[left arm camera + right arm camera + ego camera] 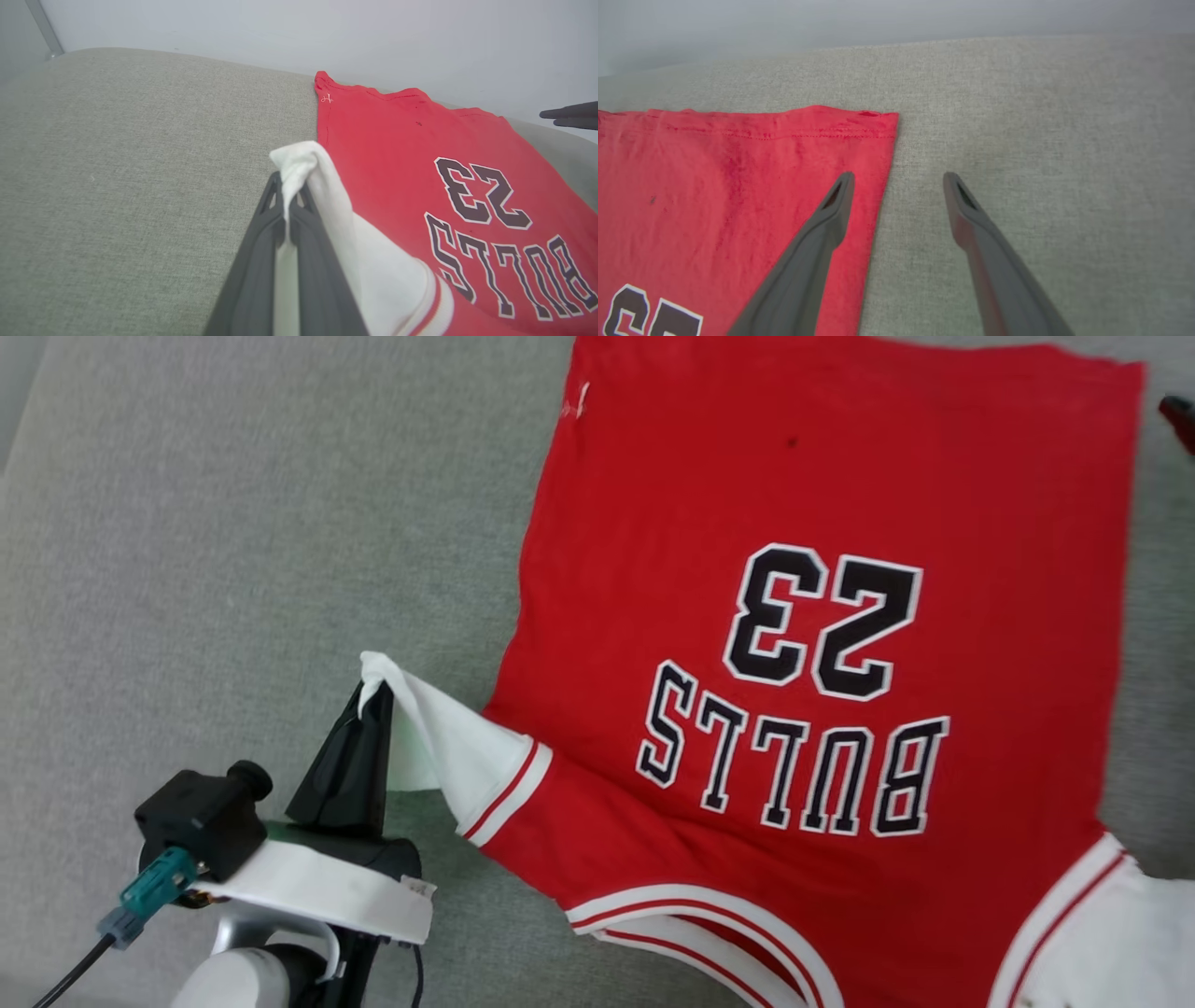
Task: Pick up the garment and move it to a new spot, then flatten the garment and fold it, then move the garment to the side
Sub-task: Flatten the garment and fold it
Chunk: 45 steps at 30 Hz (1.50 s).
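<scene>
The garment is a bright red jersey lying spread on the grey fabric surface, its black "BULLS 23" lettering upside down to me. Its white sleeve panel with red stripes is lifted off the surface at the left. My left gripper is shut on that sleeve's tip, and the left wrist view shows the white cloth pinched between the left gripper tips, beside the garment. My right gripper stands open above the garment at its far right hem corner, one finger over red cloth and the other over bare surface.
The grey woven surface stretches wide to the left of the jersey and also right of its hem. A pale wall rises behind the far edge. The right arm's dark fingers show at the left wrist view's right side.
</scene>
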Tool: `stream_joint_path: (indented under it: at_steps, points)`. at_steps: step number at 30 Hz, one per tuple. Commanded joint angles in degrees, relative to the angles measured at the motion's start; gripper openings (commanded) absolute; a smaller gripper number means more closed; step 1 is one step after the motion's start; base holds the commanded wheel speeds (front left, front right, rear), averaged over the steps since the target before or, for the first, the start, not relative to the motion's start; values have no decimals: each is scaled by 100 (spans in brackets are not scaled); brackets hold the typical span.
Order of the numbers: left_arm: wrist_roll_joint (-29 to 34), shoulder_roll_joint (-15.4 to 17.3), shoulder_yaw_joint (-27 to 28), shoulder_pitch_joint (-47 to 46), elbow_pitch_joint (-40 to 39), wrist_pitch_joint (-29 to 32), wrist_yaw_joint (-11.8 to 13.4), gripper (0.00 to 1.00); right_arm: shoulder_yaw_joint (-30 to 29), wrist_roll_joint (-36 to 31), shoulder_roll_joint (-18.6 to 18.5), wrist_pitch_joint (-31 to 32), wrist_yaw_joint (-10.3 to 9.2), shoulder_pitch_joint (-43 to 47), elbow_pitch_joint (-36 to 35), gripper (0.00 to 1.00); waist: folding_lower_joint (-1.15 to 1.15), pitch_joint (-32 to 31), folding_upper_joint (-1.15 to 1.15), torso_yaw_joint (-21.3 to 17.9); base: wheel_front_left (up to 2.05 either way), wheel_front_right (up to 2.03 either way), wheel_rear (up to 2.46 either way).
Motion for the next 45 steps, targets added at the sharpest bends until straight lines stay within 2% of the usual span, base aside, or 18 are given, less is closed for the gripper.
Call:
stream_joint_path:
  at_steps: [1,6,11,12,13,14,18,22,26,30,37,41,45]
  points:
    - [46,-65,-46,-144,-17,-67,-51,0,-84,-98,-20,248,-3,-321,116,100,-1,424,0,347,0,0,0]
    - [44,-143,-123,-303,12,-160,-141,0,-104,-418,33,851,-4,-615,240,100,-1,709,0,488,0,0,0]
    - [2,-218,-141,-361,130,-289,-188,0,-286,-684,290,1531,-4,-347,524,100,-1,828,0,551,0,0,0]
    - [-7,-228,-147,-361,155,-310,-199,0,-265,-747,299,1714,-4,-279,561,47,-1,832,0,556,0,0,0]
    - [-13,-235,-152,-361,181,-325,-199,0,-302,-734,342,1815,-4,-227,555,15,-1,831,0,560,0,0,0]
    - [-22,-241,-157,-360,203,-342,-206,0,-350,-727,386,1875,-3,-217,517,0,-1,825,0,560,0,0,0]
    - [-49,-240,-159,-357,316,-363,-222,0,-284,-788,313,1892,-3,-246,159,0,-1,722,0,537,0,0,0]
    - [-104,-224,-96,-203,430,-384,-159,0,134,-808,67,1775,-3,-284,-299,0,-1,452,0,431,0,0,0]
    - [-147,-186,-79,-82,521,-345,-111,0,515,-679,-213,1738,-4,-193,-665,0,-1,158,0,340,0,0,0]
    - [-203,-82,-31,76,627,-209,-44,0,825,-425,-664,1766,-4,230,-1162,0,-1,-284,0,202,0,0,0]
    - [-267,216,124,526,642,114,192,0,654,56,-1244,2047,-4,1817,-2160,0,-1,-1116,0,-196,0,0,0]
    - [-391,304,206,982,621,271,357,0,470,186,-1192,2180,-4,3103,-2701,0,-1,-1668,0,-506,0,0,0]
    - [-516,383,276,1442,573,427,508,0,297,401,-915,2314,-5,4473,-3150,0,-1,-2107,0,-751,0,0,0]
